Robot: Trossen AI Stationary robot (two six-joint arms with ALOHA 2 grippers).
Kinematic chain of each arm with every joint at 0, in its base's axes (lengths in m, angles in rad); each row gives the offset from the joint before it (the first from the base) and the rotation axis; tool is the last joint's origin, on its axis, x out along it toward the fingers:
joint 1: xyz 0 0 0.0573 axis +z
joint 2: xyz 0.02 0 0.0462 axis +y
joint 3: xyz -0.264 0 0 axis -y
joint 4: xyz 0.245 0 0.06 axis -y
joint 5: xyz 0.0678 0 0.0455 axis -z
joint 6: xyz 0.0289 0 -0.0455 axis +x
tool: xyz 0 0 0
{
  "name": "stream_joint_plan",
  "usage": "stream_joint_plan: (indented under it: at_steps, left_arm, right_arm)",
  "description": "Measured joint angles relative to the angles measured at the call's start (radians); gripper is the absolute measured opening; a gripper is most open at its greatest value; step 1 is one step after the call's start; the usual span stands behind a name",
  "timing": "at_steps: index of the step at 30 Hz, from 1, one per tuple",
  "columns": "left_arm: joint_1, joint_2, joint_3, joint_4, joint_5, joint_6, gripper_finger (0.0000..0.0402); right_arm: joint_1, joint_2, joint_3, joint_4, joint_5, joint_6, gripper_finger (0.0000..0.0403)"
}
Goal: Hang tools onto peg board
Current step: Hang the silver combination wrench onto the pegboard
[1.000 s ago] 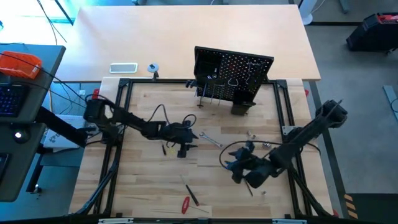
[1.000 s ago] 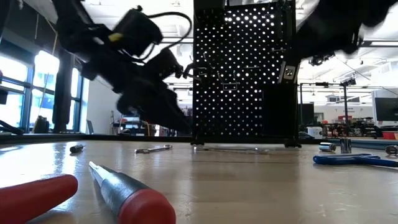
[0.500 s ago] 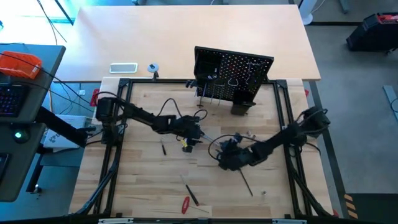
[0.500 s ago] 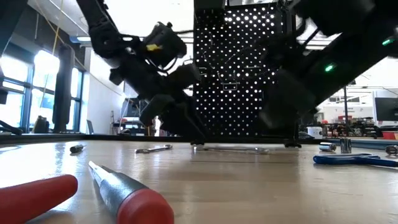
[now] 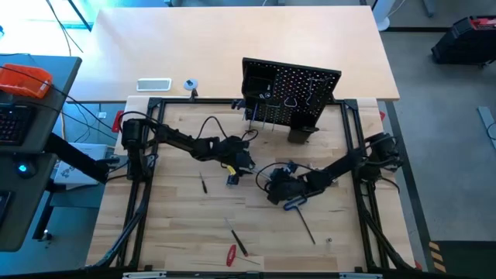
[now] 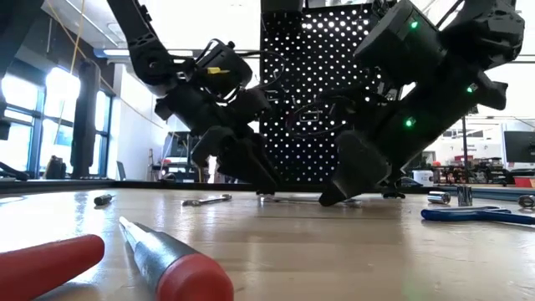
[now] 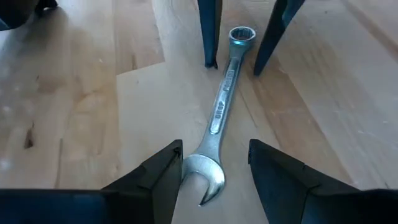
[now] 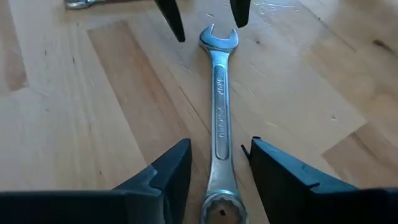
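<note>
Silver wrench [image 7: 221, 112] flat on the wooden surface [image 5: 178, 225], one robot hand at each end.

Left hand [image 7: 214, 165]: low over the wrench's open-jaw end, fingers parted with the jaw end between them; no grip visible. Right hand [image 8: 216, 162]: low over the ring end, fingers parted and set either side of the shank, apparently not clamped. The two hands face each other along the wrench, near the middle of the surface, in front of the peg board [image 5: 291, 87]. Peg board: black, upright at the far edge, with wire hooks and a few items already hanging. Also on the surface: blue-handled hex key [image 6: 476, 214] beside the right arm, red-handled screwdriver [image 5: 231, 253] at the near edge, a dark slender tool [image 5: 203, 183] near the left arm.
</note>
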Motion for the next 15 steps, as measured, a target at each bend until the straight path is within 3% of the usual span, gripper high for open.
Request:
stream_joint_plan:
  at_steps: [5,10,15]
  left_arm:
    - [0.001,0.008,0.000,0.017,0.048,0.025,0.0175]
    - [0.004,0.061,0.019,0.026,0.104,0.028,0.0170]
    - [0.004,0.111,0.058,0.027,0.114,0.042,0.0170]
  right_arm:
    - [-0.005,0.034,0.001,0.031,-0.016,0.001,0.0108]
    - [0.016,0.038,0.001,0.060,0.003,-0.012,0.0029]
    - [0.042,0.041,0.006,0.060,0.034,-0.010,0.0029]
